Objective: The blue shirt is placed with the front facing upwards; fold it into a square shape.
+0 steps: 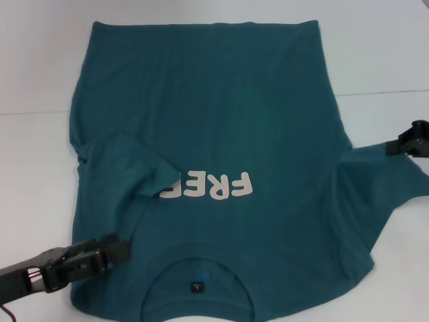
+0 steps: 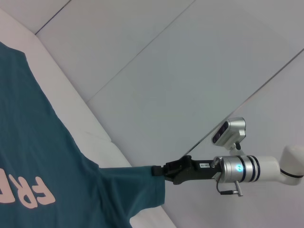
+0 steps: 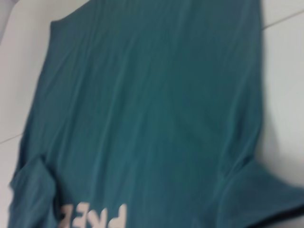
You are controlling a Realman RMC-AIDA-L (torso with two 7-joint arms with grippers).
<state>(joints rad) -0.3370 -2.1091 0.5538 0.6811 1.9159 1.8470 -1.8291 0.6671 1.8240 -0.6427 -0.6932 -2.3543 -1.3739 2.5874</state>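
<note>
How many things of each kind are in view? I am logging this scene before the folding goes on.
Shirts: 1, the blue shirt, front up, its left sleeve folded over the print.
Claws: 2, the left claw by the collar-side corner, the right claw at the right sleeve's edge.
Tables: 1, the white table.
Total: 4.

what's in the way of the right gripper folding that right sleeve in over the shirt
Nothing visible. The right gripper is at the right sleeve edge; the blue shirt carries only its own folded left sleeve. The left gripper sits near the collar.

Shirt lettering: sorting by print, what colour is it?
White, on the blue shirt; clearest in the head view.
</note>
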